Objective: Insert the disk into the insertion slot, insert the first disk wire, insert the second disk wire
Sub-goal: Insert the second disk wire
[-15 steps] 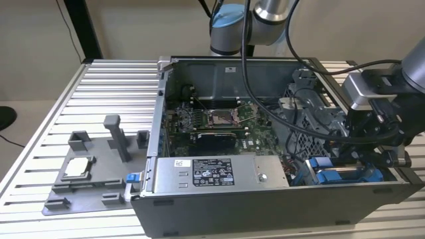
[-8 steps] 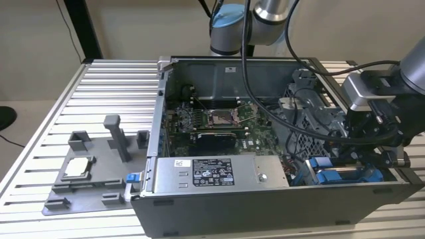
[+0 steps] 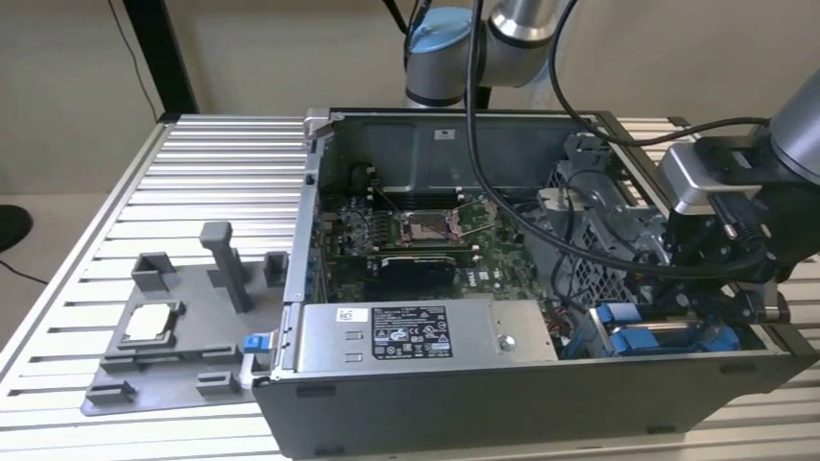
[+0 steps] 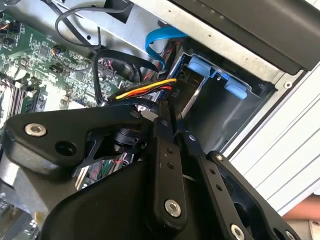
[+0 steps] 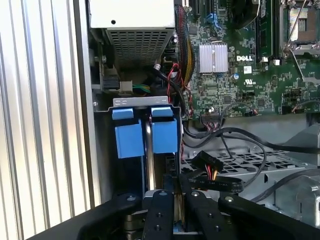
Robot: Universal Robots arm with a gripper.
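Note:
The disk (image 5: 148, 150) stands edge-on in the insertion slot (image 5: 145, 102) at the case's front corner. Its thin silver edge runs between two bright blue carrier tabs (image 5: 165, 136). In the second wrist view the same disk edge (image 4: 192, 97) and blue tabs (image 4: 202, 66) sit in the grey bay. My gripper (image 5: 176, 194) (image 4: 173, 131) has its black fingers pressed together beside that silver edge. A loose disk wire with yellow, red and black leads (image 4: 145, 91) (image 5: 207, 162) hangs beside the fingers. In the exterior view the disk's blue carrier (image 3: 640, 342) lies under my wrist.
The open computer case (image 3: 513, 403) lies on a slatted metal table (image 3: 218, 163). A grey labelled power-supply box (image 3: 410, 331) borders the bay, with the motherboard (image 3: 410, 230) behind it. A blue flat cable (image 4: 155, 47) curls near the slot. A grey fixture plate (image 3: 167, 327) sits at the exterior view's left.

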